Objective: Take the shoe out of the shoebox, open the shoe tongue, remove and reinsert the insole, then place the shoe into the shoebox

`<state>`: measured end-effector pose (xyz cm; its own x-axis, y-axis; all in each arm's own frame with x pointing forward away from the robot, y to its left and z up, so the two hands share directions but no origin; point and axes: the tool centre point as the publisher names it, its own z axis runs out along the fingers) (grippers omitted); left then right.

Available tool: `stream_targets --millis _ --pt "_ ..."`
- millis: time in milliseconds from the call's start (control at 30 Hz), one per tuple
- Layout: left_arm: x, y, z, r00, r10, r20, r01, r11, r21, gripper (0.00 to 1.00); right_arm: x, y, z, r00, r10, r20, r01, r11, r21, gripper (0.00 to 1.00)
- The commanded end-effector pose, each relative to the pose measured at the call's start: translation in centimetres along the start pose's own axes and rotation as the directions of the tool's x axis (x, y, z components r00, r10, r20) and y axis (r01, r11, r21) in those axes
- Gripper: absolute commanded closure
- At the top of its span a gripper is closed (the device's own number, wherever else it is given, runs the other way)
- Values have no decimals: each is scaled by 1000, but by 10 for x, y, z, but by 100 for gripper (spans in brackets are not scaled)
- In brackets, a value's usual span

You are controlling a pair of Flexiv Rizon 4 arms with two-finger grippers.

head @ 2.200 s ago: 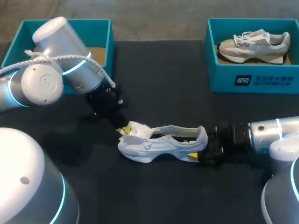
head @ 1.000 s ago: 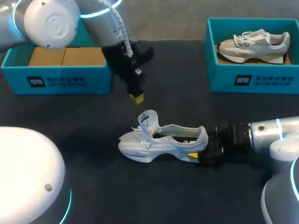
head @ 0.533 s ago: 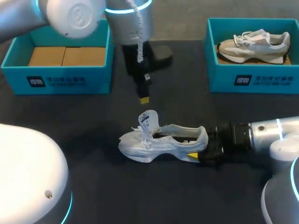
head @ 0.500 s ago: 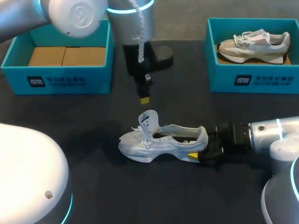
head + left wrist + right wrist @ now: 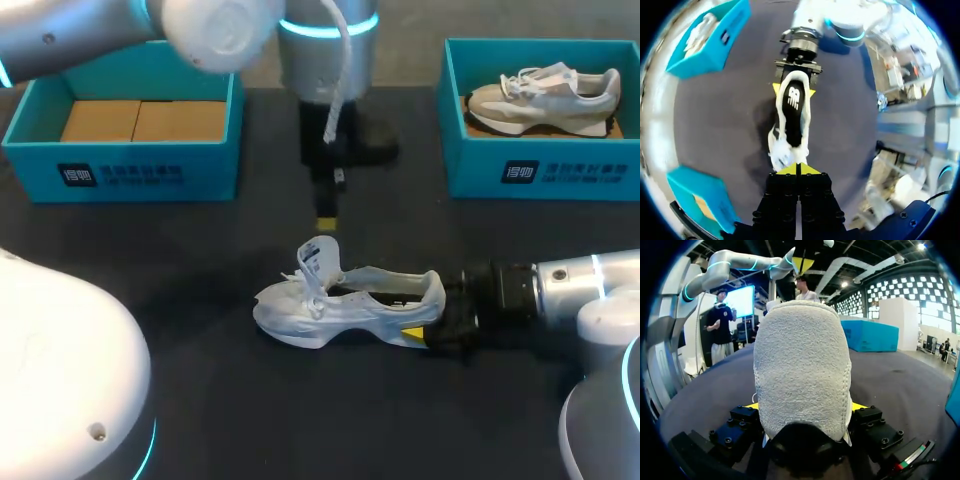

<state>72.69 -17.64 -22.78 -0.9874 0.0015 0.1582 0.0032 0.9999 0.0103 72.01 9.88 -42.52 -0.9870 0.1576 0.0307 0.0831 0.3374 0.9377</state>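
A white sneaker lies on the black table with its toe to the left and its tongue standing up. My right gripper is shut on the heel; the right wrist view shows the padded heel filling the gap between the yellow fingertips. My left gripper hangs shut and empty just above and behind the tongue. Seen from the left wrist, the shut left gripper is over the toe end of the sneaker, whose dark insole shows inside.
A teal shoebox with a cardboard liner stands at the back left. A second teal box at the back right holds a beige and white shoe. My left arm reaches over the table's middle.
My left gripper let go of the tongue, rose and swung right to above the tongue. The tongue now stands upright. The right arm and shoe kept still.
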Motion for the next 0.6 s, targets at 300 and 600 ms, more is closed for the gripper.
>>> stream_targets --millis 300,600 --pt "7 -26 53 989 146 36 -147 989 21 100 0 -1 0 1000 0 1 0 1000 2 100" --pt "8 -29 83 985 170 43 -172 984 55 100 0 -1 0 1000 0 1 0 1000 2 100"
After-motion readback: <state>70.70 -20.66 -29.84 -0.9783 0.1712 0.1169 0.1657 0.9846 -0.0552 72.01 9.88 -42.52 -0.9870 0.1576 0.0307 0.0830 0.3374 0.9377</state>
